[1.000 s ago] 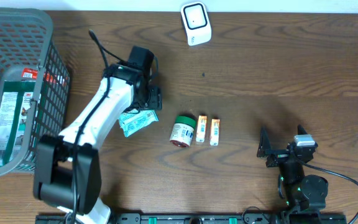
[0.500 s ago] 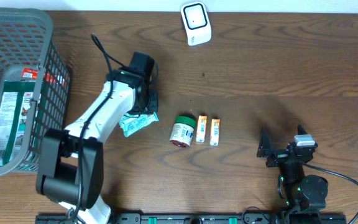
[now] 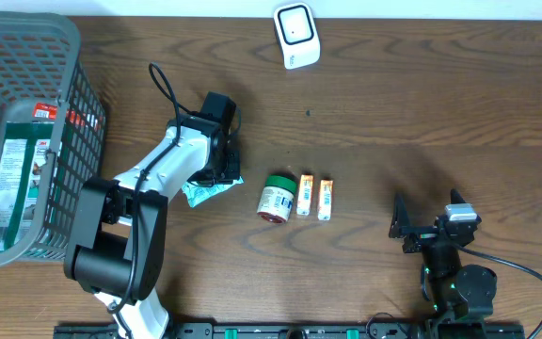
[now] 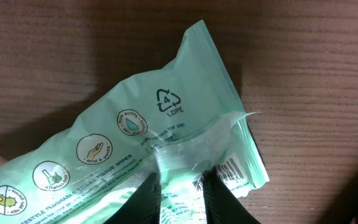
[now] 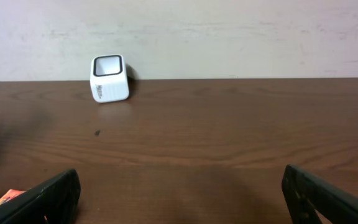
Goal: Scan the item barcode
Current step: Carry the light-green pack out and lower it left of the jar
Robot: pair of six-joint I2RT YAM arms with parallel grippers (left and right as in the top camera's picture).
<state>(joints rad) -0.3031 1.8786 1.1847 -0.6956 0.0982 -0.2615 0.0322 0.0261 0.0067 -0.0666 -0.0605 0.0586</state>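
A pale green wipes packet [image 3: 207, 189] lies flat on the wooden table, left of centre. My left gripper [image 3: 222, 173] points down onto its right end. In the left wrist view both black fingers pinch the packet [image 4: 135, 134] between them, so the left gripper [image 4: 178, 182] is shut on it. The packet's barcode [image 4: 235, 168] shows face up just right of the fingers. The white scanner [image 3: 295, 35] stands at the far edge, also seen as the scanner [image 5: 109, 78] in the right wrist view. My right gripper [image 3: 410, 226] rests open near the front right; between the right gripper's fingers [image 5: 179, 194] is only bare table.
A grey basket [image 3: 64, 113] with packaged goods stands at the far left. A green-lidded jar [image 3: 276, 198] lies beside two small orange boxes [image 3: 306, 195] [image 3: 326, 199] in the middle, right of the packet.
My left gripper has closed on the packet and its arm has shifted slightly down and right. The right arm has not moved.
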